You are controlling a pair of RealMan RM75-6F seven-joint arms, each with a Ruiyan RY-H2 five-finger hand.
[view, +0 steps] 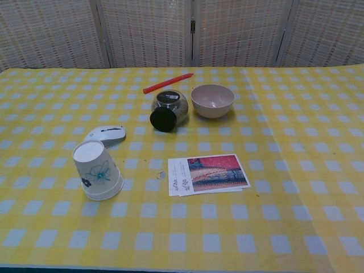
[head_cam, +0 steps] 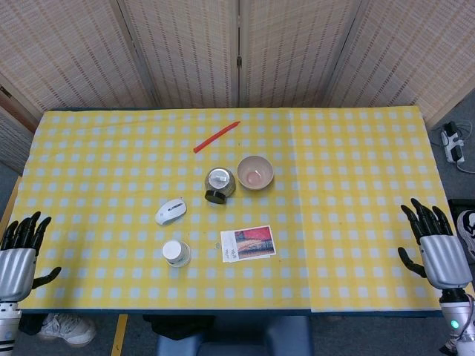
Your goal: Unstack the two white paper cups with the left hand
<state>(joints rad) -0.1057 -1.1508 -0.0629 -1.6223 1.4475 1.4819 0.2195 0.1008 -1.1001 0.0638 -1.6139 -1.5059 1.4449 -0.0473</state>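
While both hands (head_cam: 18,256) (head_cam: 438,248) hang open, the stacked cups (view: 96,169) look like 2.

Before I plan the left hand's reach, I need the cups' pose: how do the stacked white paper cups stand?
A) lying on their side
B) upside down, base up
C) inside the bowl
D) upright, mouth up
B: the paper cups stand mouth down on the tablecloth, the narrow closed base on top and the wider rim at the bottom, apart from the bowl and in front of the computer mouse.
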